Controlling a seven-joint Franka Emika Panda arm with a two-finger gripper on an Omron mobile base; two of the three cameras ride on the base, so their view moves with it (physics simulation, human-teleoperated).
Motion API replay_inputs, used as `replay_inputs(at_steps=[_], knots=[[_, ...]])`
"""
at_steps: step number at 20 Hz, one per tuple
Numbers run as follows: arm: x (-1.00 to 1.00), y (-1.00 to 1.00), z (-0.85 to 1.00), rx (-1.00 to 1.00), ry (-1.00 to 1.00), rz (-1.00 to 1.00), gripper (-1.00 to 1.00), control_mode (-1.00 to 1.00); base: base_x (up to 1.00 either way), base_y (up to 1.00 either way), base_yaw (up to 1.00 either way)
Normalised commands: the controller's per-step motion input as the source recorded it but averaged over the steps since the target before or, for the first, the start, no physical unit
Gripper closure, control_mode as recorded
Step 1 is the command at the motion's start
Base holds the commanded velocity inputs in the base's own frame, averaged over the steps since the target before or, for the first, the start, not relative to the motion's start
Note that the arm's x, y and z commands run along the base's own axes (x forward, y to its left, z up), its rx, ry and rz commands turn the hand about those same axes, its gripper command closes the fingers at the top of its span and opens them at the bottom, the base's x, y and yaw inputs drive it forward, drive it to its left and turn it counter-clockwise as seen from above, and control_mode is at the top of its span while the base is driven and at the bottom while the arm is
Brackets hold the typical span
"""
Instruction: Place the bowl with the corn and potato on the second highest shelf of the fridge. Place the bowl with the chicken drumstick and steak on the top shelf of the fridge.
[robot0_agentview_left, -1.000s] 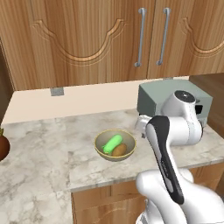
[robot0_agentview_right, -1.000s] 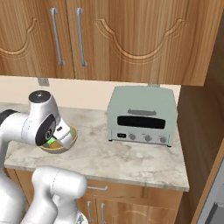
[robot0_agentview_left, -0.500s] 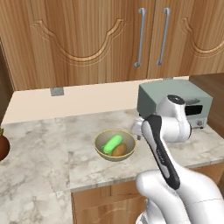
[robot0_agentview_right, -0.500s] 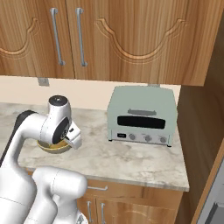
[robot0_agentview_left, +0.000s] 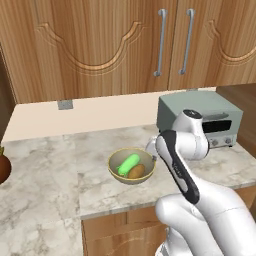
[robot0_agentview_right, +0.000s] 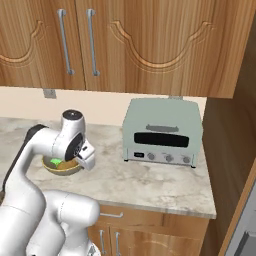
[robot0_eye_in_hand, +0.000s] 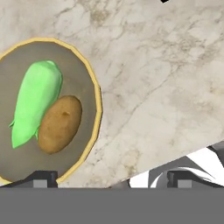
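Countertop (robot0_eye_in_hand: 166, 70); bowl (robot0_eye_in_hand: 94, 109) beside open jaws

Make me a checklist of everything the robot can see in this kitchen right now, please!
Surface: marble counter, pale beige with grey veins.
Job's things: bowl with the corn and potato sits on the counter; the green corn and brown potato lie side by side in it, touching.
Clutter: grey-green toaster oven at the back of the counter; a dark reddish round thing at the counter's left edge, cut off.
Gripper: gripper is above the bowl's rim, jaws open, holding nothing.
Cables: nothing seen.
Surroundings: wooden cabinets with metal handles above; wall outlet.
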Motion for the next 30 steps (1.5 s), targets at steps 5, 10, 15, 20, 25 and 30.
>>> replay_inputs(at_steps=[5, 10, 15, 20, 25, 30], knots=[[0.17, 0.04, -0.25, 0.00, 0.00, 0.00, -1.00, -1.00, 0.00, 0.00, 0.00], [0.34, 0.05, -0.13, 0.00, 0.00, 0.00, -1.00, -1.00, 0.00, 0.00, 0.00], [0.51, 0.12, -0.16, 0.00, 0.00, 0.00, -1.00, -1.00, 0.00, 0.00, 0.00], [0.33, 0.11, -0.32, 0.00, 0.04, 0.00, -1.00, -1.00, 0.00, 0.00, 0.00], [0.11, 0.06, -0.33, 0.00, 0.04, 0.00, -1.00, -1.00, 0.00, 0.00, 0.00], [0.19, 0.16, -0.33, 0.00, 0.02, 0.00, 1.00, -1.00, 0.00, 0.00, 0.00]])
